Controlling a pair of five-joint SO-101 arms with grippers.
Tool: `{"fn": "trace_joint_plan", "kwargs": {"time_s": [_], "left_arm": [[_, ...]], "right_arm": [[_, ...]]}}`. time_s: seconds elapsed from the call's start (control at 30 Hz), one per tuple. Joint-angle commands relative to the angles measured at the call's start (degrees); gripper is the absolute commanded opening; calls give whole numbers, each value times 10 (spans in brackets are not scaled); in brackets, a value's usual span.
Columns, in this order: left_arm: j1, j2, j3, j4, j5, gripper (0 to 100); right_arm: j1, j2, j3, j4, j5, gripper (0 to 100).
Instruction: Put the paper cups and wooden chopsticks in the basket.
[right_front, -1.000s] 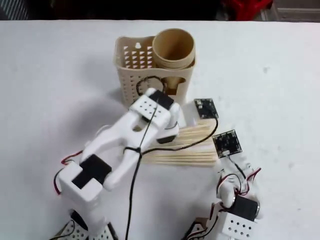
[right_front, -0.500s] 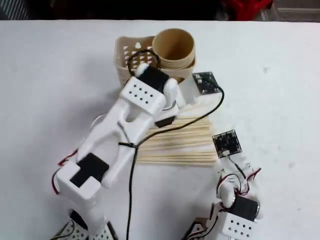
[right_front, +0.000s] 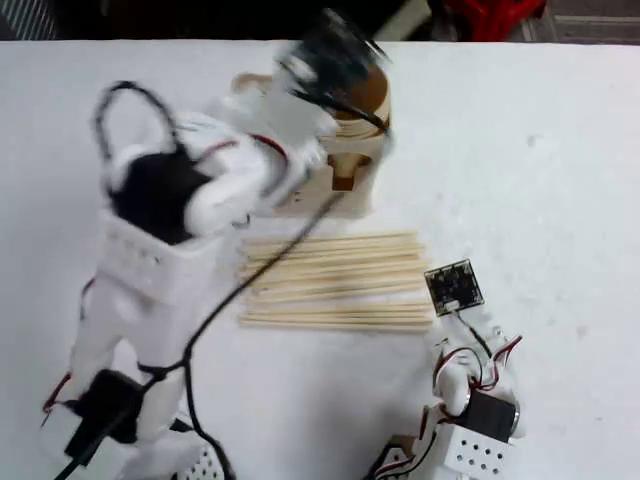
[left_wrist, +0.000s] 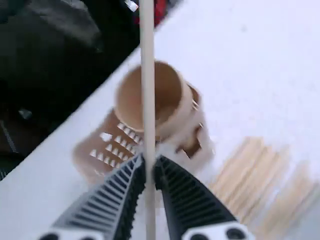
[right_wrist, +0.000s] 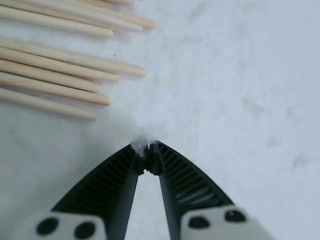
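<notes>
Bright, flat light all over. The table (right_front: 560, 150) is nearly washed-out white and the room past it is just dark. Shadows are soft, nothing hard-edged.

In the high view the left arm (right_front: 200, 190) is one big smear, worst at its far end over the basket (right_front: 370, 170).

In the left wrist view, the left hand (left_wrist: 149, 162) and the chopstick (left_wrist: 147, 75) pinched in it look okay. The cup (left_wrist: 165, 95) beyond the hand and the chopsticks (left_wrist: 250, 170) beside it are mush.

The right wrist view is crisp. The right hand (right_wrist: 146, 148), tips together, has a faint shadow just ahead of it.
</notes>
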Motion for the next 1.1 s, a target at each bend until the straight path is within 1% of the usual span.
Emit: {"fn": "trace_joint_plan", "kwargs": {"time_s": [0.0,0.1,0.2,0.33,0.37,0.43,0.6,0.77,0.87,1.0,1.07], "left_arm": [[-71,-13,0,-135,95,23],[-107,13,63,-267,153,23],[-118,33,158,-405,189,23],[-127,36,290,-568,202,23],[-127,36,319,-600,200,23],[-127,36,366,-638,200,23],[-132,36,421,-653,200,28],[-156,29,439,-651,203,99],[-167,4,458,-651,203,97],[-167,-52,495,-648,200,98],[-167,-94,505,-619,200,98]], "right_arm": [[2,-7,1,-11,3,15],[2,-7,1,-11,3,15],[2,-7,2,-11,3,15],[2,-7,2,-11,3,15],[2,-7,2,-11,4,15],[0,-7,2,-11,4,15],[-36,-7,12,-11,5,15],[-36,-7,13,-11,5,15],[-38,-7,13,-11,5,15],[-39,-7,13,-11,5,15],[-38,-7,13,-11,5,15]]}}
